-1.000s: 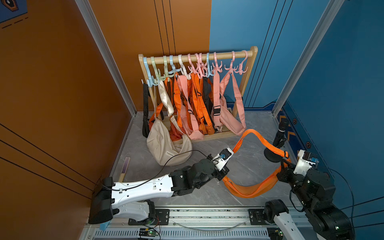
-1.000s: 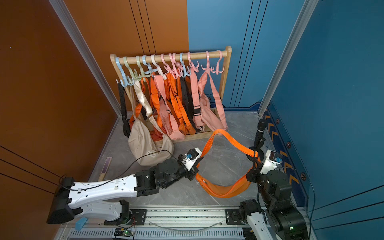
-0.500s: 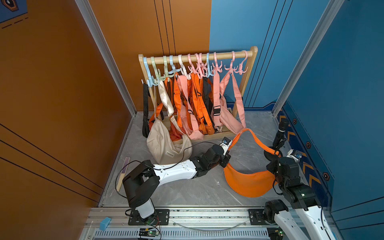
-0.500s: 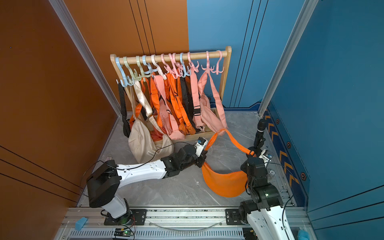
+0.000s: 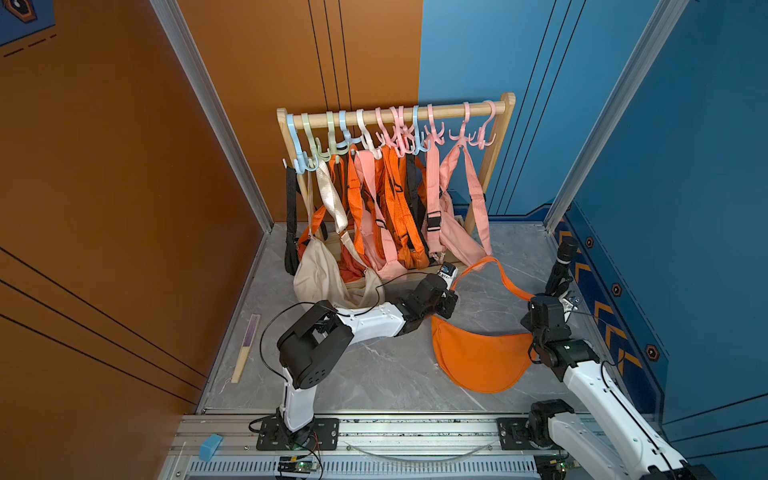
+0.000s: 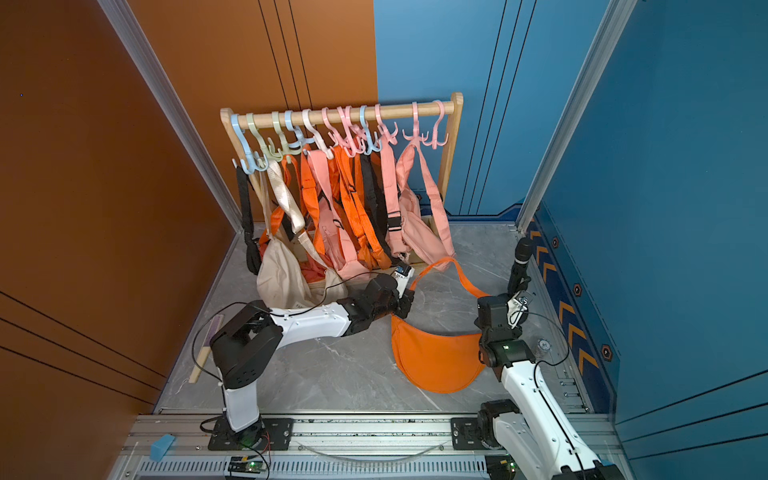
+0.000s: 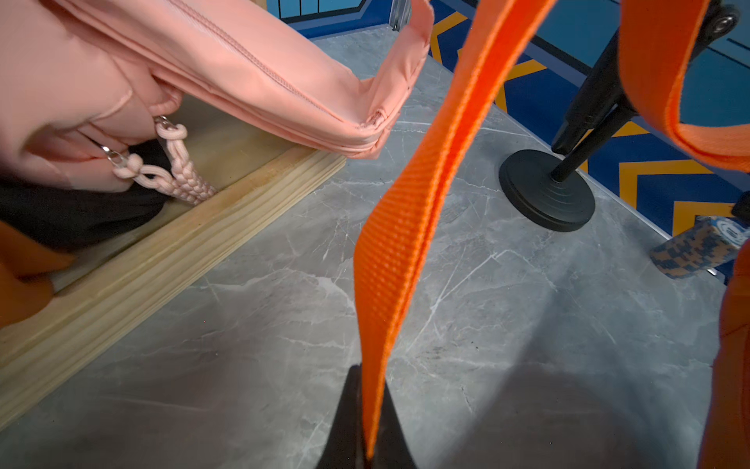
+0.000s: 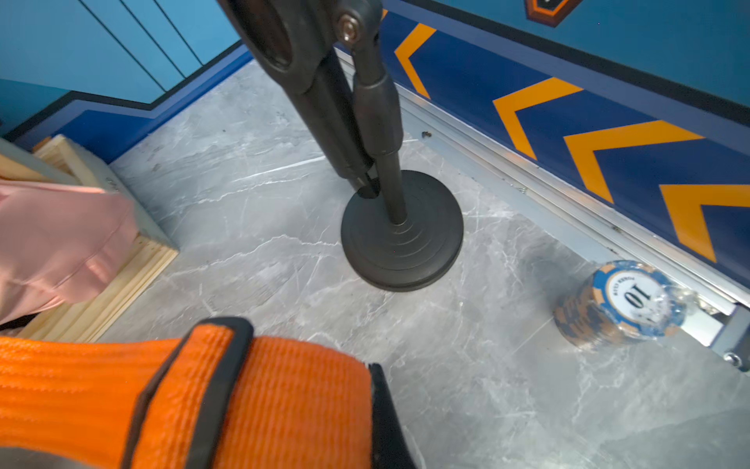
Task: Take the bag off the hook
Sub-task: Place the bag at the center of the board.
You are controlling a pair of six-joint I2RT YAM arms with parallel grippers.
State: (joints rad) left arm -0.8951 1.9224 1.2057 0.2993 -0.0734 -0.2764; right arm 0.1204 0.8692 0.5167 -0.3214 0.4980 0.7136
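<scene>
Since the orange bag [image 5: 478, 361] hangs well clear of the rack [image 5: 395, 114] and its hooks [image 5: 484, 133], slung by its strap [image 5: 505, 276] over the tabletop [image 5: 374, 374], the unhooking looks done. The left gripper [image 7: 367, 438] and right gripper [image 5: 534, 303] each have jaws clenched on that strap; only lowering and releasing seems left.

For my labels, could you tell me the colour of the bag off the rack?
The bag is orange, clearest in a top view.

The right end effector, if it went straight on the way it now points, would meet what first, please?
Probably the black stand, its post or round base, ahead of the right end effector, which is shut on the orange strap. The floor between looks free, though depth is unclear.
</scene>
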